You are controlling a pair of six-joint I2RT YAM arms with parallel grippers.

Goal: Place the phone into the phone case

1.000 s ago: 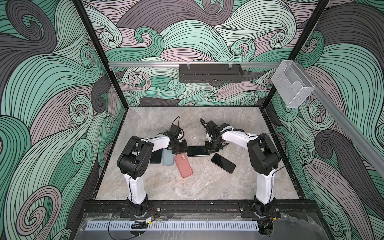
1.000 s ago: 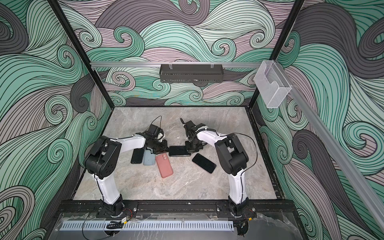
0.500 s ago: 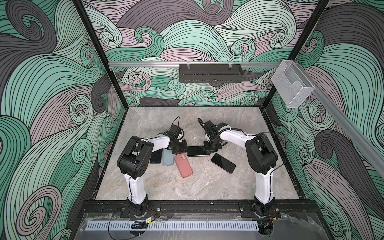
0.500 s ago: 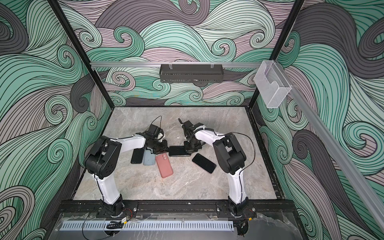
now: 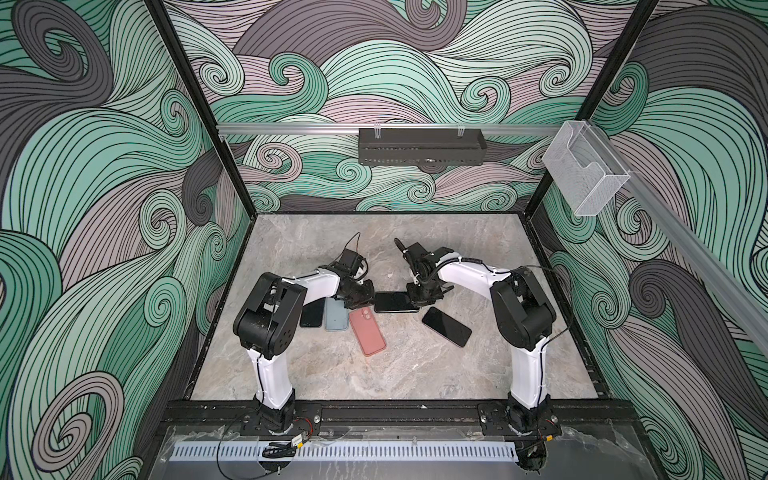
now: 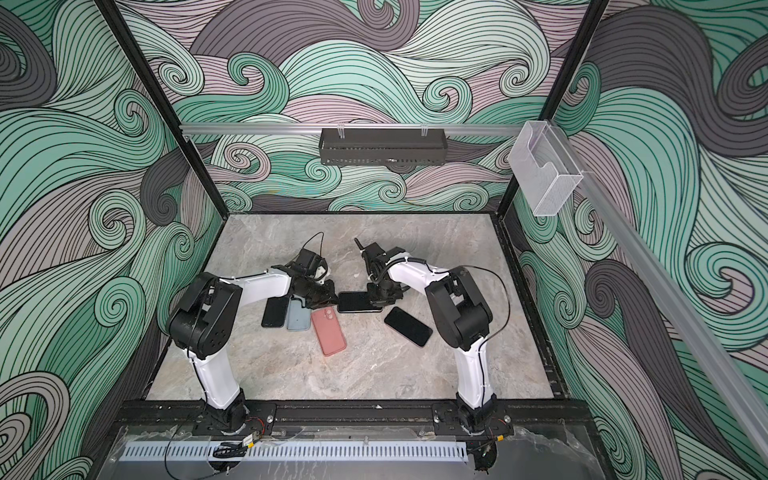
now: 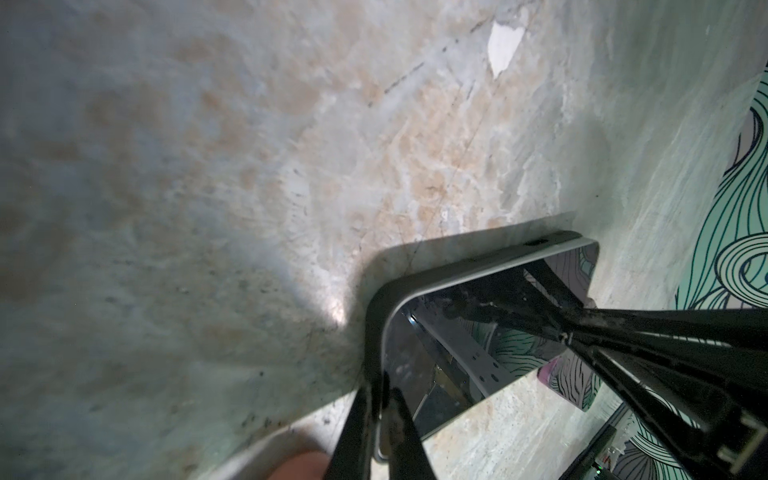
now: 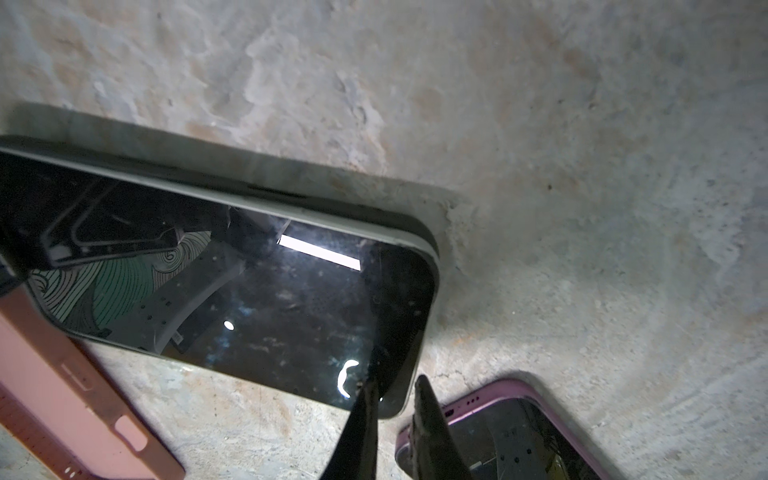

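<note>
The left claw [image 7: 378,376] was closed on one end of the phone [image 5: 395,302]. The right claw [image 8: 395,380] was part open at the other end. The phone was laid flat on the table [image 5: 415,374], screen up, with a grey case [image 7: 371,324] around its edge, just beside a pink case [image 5: 367,332].
</note>
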